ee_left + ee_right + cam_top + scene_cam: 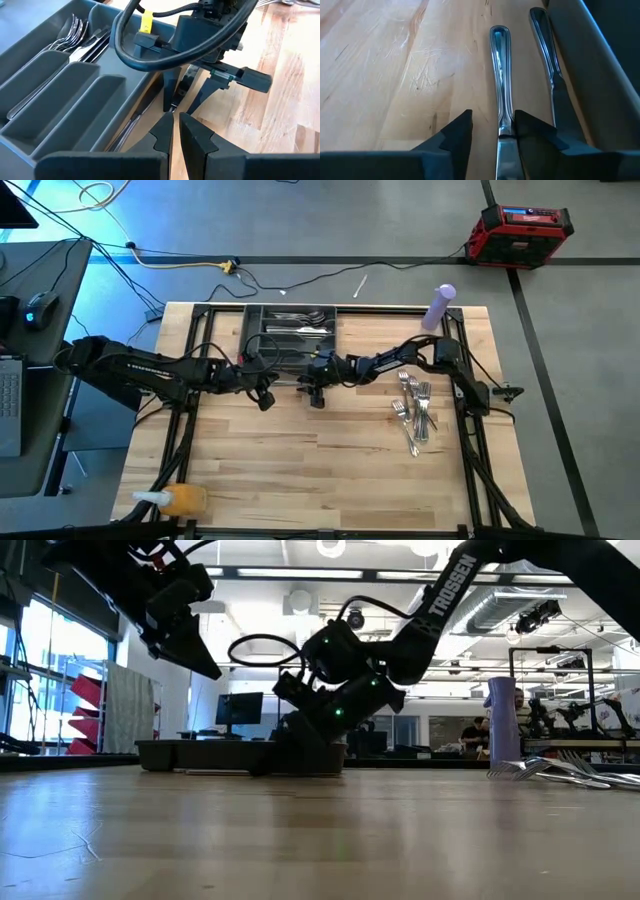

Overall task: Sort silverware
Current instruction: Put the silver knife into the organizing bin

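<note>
Silverware: one knife (502, 100) on the wood beside the tray (290, 330), lying between the parted fingers of the right gripper (492, 130), not clamped; a second knife (547, 60) alongside the tray wall. Left gripper (175, 127) raised near the tray's front edge, fingers nearly together, empty. Loose pile of forks (415, 408) on the table's right. Sorted pieces (300, 320) lie in the tray compartments

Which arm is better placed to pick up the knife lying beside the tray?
The right. Its claw is open astride a knife handle on the wood beside the tray. The left claw hovers nearly shut, gripping nothing.
</note>
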You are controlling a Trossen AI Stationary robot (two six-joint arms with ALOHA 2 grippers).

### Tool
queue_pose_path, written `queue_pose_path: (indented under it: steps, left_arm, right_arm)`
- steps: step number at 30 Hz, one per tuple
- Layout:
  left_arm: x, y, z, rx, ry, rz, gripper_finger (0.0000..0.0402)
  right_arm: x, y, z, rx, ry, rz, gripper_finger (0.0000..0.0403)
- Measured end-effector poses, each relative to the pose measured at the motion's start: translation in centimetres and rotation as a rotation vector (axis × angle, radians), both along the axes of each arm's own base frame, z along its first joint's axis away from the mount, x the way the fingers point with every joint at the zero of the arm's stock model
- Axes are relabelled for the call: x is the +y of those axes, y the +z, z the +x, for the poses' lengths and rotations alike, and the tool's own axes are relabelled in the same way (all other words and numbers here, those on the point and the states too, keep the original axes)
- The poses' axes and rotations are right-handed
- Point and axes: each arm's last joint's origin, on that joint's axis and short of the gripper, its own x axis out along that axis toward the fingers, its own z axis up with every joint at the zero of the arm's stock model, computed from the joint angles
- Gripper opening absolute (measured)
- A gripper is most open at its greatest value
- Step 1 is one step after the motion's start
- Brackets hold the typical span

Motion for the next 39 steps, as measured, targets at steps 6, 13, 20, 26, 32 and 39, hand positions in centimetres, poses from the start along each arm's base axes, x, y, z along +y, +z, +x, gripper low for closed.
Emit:
queue_pose_path:
  steps: [6,13,20,26,32,39]
  left_arm:
    - [0.0,0.0,0.0,0.0,0.001,0.001,0.0011]
    - [-0.1,0.0,0.0,0.002,-0.002,0.0,0.0011]
    - [-0.3,0.0,0.0,0.002,-0.014,0.001,0.0011]
    - [-0.3,0.0,0.0,0.002,-0.014,0.001,0.0011]
    - [-0.3,0.0,0.0,0.004,-0.014,0.001,0.0011]
    - [-0.3,0.0,0.0,0.002,-0.014,0.001,0.0011]
  right_arm:
    - [1.8,-0.1,0.2,0.018,0.019,-0.007,0.0122]
    - [3.9,-0.2,0.2,0.052,0.039,0.023,0.0121]
    - [5.5,0.3,0.1,0.063,0.069,0.011,0.0121]
    - [4.2,3.0,-0.6,0.066,0.069,-0.001,0.0121]
    - [1.2,3.7,-1.3,0.103,-0.012,-0.027,0.0121]
    - [-1.2,3.6,-1.7,0.115,-0.134,-0.082,0.0121]
